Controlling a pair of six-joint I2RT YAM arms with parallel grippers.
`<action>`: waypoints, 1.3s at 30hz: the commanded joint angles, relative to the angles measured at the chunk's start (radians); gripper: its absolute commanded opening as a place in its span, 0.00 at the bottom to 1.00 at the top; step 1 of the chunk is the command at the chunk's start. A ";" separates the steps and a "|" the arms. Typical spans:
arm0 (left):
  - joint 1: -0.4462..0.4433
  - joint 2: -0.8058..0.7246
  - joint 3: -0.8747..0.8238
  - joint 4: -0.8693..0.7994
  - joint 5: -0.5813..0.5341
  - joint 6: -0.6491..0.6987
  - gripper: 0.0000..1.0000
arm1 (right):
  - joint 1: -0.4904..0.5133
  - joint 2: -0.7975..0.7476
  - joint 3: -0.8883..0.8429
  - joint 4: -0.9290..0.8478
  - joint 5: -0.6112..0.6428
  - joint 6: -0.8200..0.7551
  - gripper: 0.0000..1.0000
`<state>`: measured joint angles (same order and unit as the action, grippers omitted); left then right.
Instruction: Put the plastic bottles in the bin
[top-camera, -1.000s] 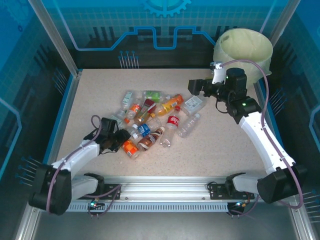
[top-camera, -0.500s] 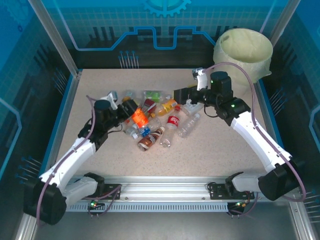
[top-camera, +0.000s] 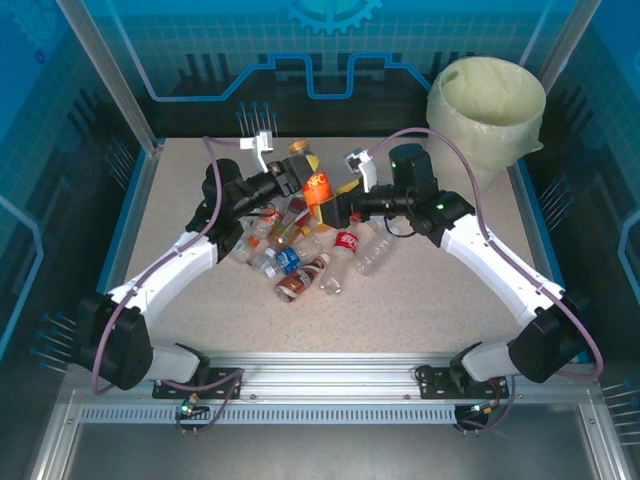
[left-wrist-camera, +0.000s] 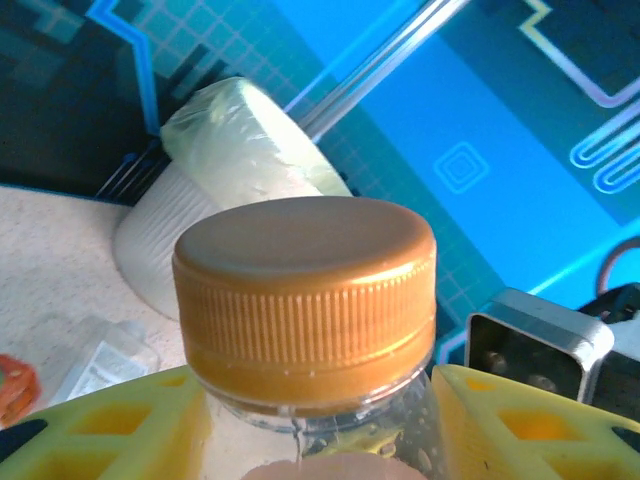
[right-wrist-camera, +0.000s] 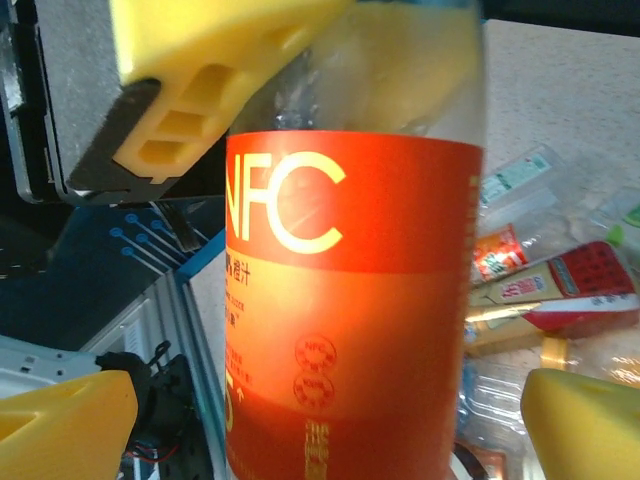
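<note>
An orange NFC-labelled plastic bottle (top-camera: 317, 187) hangs above the pile, with my left gripper (top-camera: 292, 175) shut on its neck. In the left wrist view its gold cap (left-wrist-camera: 305, 290) stands just above my yellow fingers (left-wrist-camera: 95, 430). My right gripper (top-camera: 333, 206) is open, and its fingers (right-wrist-camera: 60, 425) stand on both sides of the bottle's orange label (right-wrist-camera: 350, 300), apart from it. Several other plastic bottles (top-camera: 300, 250) lie in a heap mid-table. The bin (top-camera: 487, 100), white with a pale bag, stands at the far right corner.
Blue panelled walls and metal posts ring the speckled table (top-camera: 430, 290). A flattened clear bottle (left-wrist-camera: 100, 360) lies near the bin's foot (left-wrist-camera: 170, 250). Red and orange labelled bottles (right-wrist-camera: 560, 290) lie below my right gripper.
My left gripper has lifted the orange bottle off the table and carried it up and right. My right arm has swung left from near the bin to meet the bottle.
</note>
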<state>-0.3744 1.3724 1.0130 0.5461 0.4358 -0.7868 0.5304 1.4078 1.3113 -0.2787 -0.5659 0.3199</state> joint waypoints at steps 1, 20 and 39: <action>-0.012 0.011 0.027 0.148 0.062 -0.019 0.43 | 0.019 0.034 0.031 0.072 -0.065 0.046 1.00; -0.012 0.017 0.012 0.122 0.029 -0.042 0.49 | 0.028 0.094 0.109 0.100 -0.039 0.122 0.54; -0.006 -0.326 -0.154 -0.481 -0.497 0.073 0.99 | -0.211 0.122 0.213 -0.163 0.208 0.090 0.50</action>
<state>-0.3824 1.1088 0.9062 0.2218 0.1261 -0.7517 0.3824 1.5215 1.4700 -0.4141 -0.3729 0.3927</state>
